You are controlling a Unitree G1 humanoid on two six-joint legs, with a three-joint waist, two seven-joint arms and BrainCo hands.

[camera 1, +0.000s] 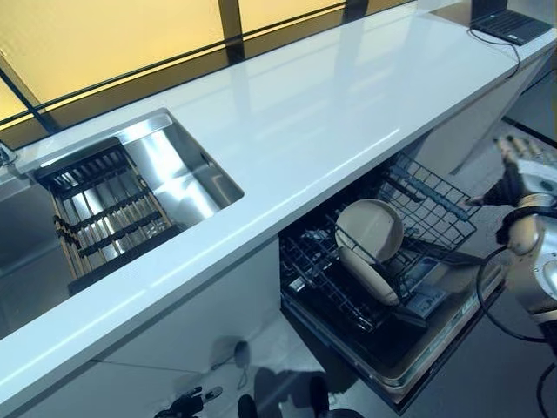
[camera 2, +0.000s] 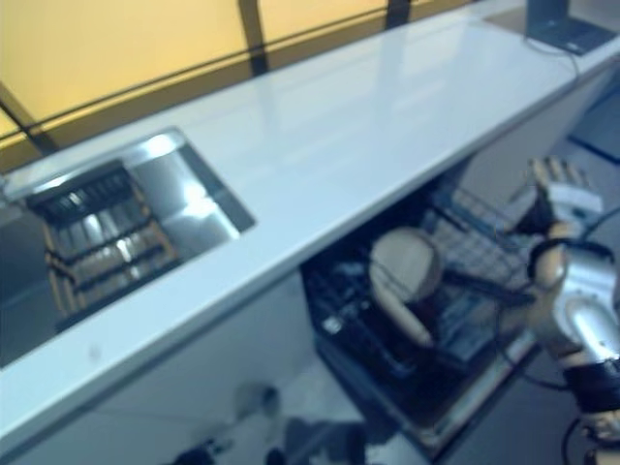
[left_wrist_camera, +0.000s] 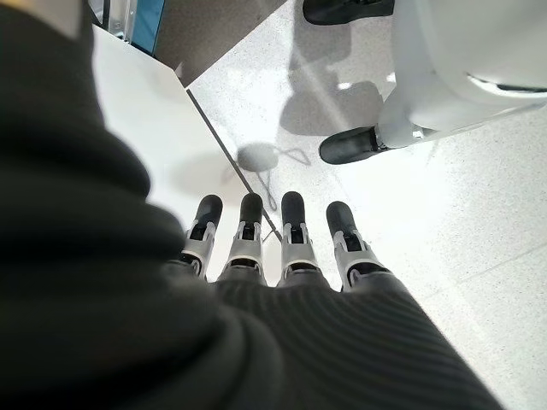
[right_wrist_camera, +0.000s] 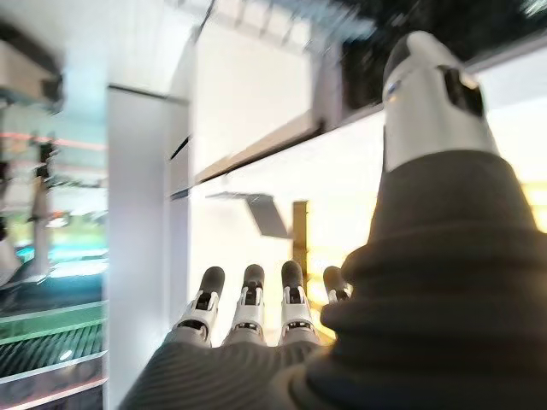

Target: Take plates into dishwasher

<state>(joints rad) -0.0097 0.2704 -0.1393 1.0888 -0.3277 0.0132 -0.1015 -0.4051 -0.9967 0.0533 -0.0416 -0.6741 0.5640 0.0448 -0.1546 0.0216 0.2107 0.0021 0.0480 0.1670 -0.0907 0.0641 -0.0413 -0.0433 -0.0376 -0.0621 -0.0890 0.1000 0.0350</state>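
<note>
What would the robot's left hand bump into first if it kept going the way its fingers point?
Probably the pale speckled floor: the left hand points straight-fingered down at it, nothing between.

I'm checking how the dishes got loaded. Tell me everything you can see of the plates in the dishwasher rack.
Two beige plates, round, matte and plain, look like ceramic or melamine. They stand on edge, tilted, one just behind the other, between the tines of the pulled-out black wire rack below the white counter. The front one's underside rim faces outward; the back one shows its hollow face. They seem to touch each other and the rack's wires. No hand touches them.
</note>
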